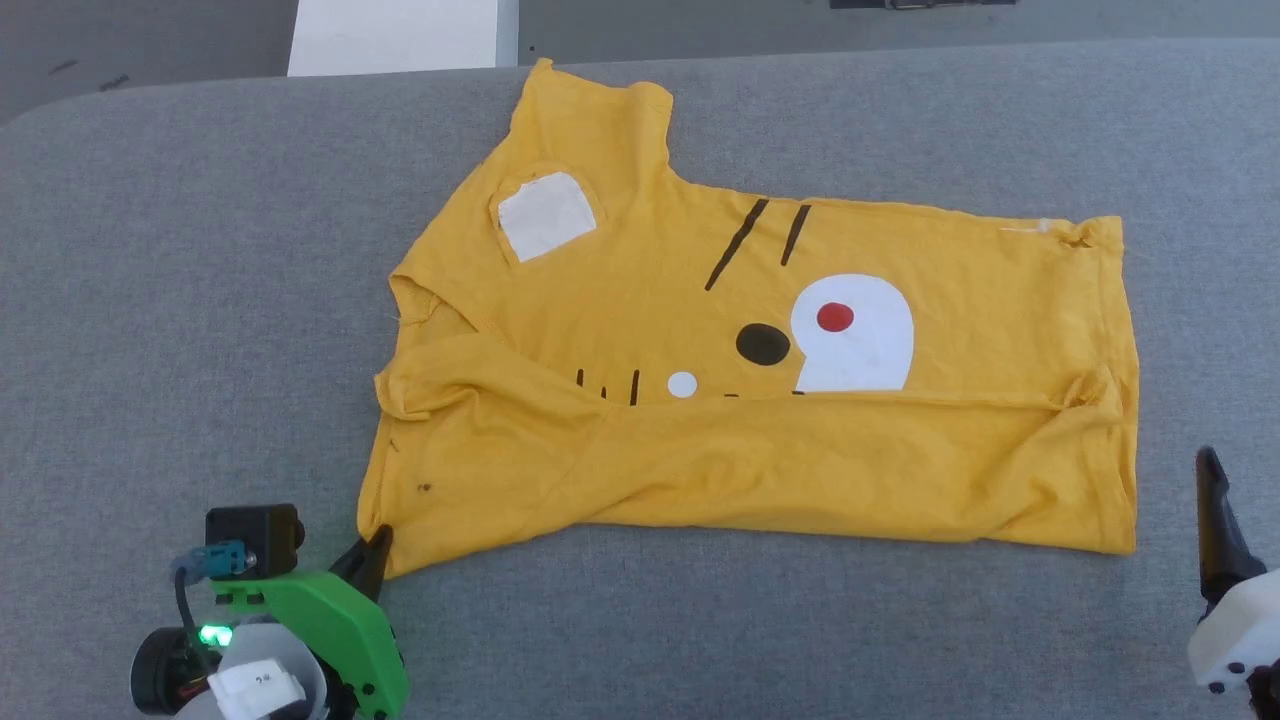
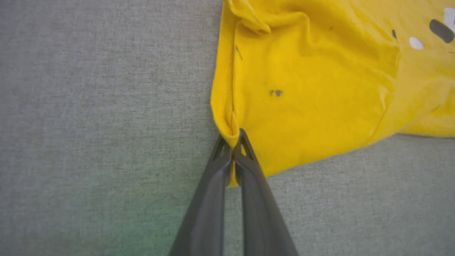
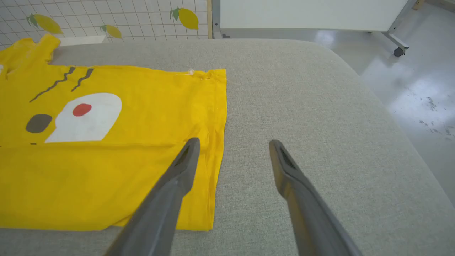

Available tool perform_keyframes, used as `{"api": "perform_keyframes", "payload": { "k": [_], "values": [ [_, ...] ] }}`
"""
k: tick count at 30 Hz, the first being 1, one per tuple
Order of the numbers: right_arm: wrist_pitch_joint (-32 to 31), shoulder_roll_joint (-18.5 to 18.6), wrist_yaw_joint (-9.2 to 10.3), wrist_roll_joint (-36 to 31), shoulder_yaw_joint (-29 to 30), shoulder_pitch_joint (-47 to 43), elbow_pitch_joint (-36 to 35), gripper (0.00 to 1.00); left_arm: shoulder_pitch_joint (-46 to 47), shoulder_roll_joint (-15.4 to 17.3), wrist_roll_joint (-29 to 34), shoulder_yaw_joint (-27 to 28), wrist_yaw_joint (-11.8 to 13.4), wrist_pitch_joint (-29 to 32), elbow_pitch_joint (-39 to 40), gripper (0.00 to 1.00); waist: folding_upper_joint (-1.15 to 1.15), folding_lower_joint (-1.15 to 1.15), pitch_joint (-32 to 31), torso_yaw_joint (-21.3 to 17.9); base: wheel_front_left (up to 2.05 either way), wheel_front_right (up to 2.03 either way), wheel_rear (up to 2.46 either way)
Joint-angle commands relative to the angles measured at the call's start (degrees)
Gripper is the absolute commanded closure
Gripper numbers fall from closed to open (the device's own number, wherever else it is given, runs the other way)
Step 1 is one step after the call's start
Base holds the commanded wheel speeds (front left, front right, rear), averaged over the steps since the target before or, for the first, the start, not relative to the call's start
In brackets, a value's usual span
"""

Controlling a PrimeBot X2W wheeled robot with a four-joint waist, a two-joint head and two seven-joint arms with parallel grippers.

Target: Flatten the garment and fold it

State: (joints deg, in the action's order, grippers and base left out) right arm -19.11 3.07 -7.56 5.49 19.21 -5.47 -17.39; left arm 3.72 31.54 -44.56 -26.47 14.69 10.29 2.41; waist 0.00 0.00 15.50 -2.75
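The garment is a mustard-yellow T-shirt lying sideways on the grey table, its near half folded over the cartoon face print. My left gripper is at the shirt's near left corner. In the left wrist view the left gripper is shut on that corner of the garment, with yellow cloth pinched between the two fingers. My right gripper is open, hovering over the bare table to the right of the garment's right hem edge; one of its dark fingers shows at the lower right of the head view.
The padded grey table has a rounded far corner, with shiny floor beyond. A white panel stands behind the table's far edge. A tiled wall with lemon stickers is at the back.
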Motion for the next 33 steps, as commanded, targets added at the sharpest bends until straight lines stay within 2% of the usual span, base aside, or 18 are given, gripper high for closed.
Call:
{"api": "perform_keyframes", "payload": {
  "k": [1,6,15,16,17,18,22,25,33],
  "values": [
    [-1.4,0.23,0.08,0.2,0.08,-0.7,0.79,0.0,-0.68,0.62,-0.16,0.42,0.51,-0.55,0.62,1.0,0.0,0.0,0.2,0.09,0.0,0.0,0.0],
    [-4.34,0.07,0.08,2.56,-0.41,-0.28,5.03,0.0,-0.93,0.91,-0.06,0.87,1.28,-0.79,2.96,1.0,0.0,0.0,1.39,0.12,0.0,0.0,0.0],
    [-3.79,-0.14,0.08,3.69,-2.56,3.73,12.94,0.0,-0.11,1.97,0.3,1.42,1.72,-0.5,5.21,1.0,0.0,0.0,3.88,-0.08,0.0,0.0,0.0],
    [-4.12,-0.15,0.08,3.67,-2.79,4.19,13.93,0.2,0.0,2.07,0.31,1.52,1.78,-0.47,5.34,1.0,0.0,0.0,4.03,-0.06,0.0,0.0,0.0],
    [-4.35,-0.16,0.08,4.12,-2.64,4.57,14.76,0.72,0.06,2.12,0.3,1.62,1.88,-0.47,5.44,1.0,0.0,0.0,4.14,-0.04,0.0,0.0,0.0],
    [-4.6,-0.17,0.08,4.72,-2.26,4.98,15.74,1.0,0.12,2.1,0.23,1.74,2.02,-0.47,5.55,1.0,0.0,0.0,4.22,0.03,0.0,0.0,0.0],
    [-5.48,-0.18,0.08,5.47,-2.27,5.68,16.85,1.0,-0.09,1.64,-0.66,2.42,2.34,-0.79,5.92,1.0,0.0,0.0,3.98,0.17,0.0,0.0,0.0],
    [-5.23,-0.18,0.08,5.18,-2.21,6.03,15.2,1.0,-0.48,1.16,-1.81,3.18,2.19,-1.38,6.21,1.0,0.0,0.0,3.11,0.18,0.0,0.0,0.0],
    [-6.86,-0.19,0.08,4.62,-2.56,6.44,5.3,1.0,-2.84,1.51,-4.81,6.94,2.83,-3.01,9.73,1.0,0.0,0.0,-1.01,0.49,0.0,0.0,0.0]
  ]
}}
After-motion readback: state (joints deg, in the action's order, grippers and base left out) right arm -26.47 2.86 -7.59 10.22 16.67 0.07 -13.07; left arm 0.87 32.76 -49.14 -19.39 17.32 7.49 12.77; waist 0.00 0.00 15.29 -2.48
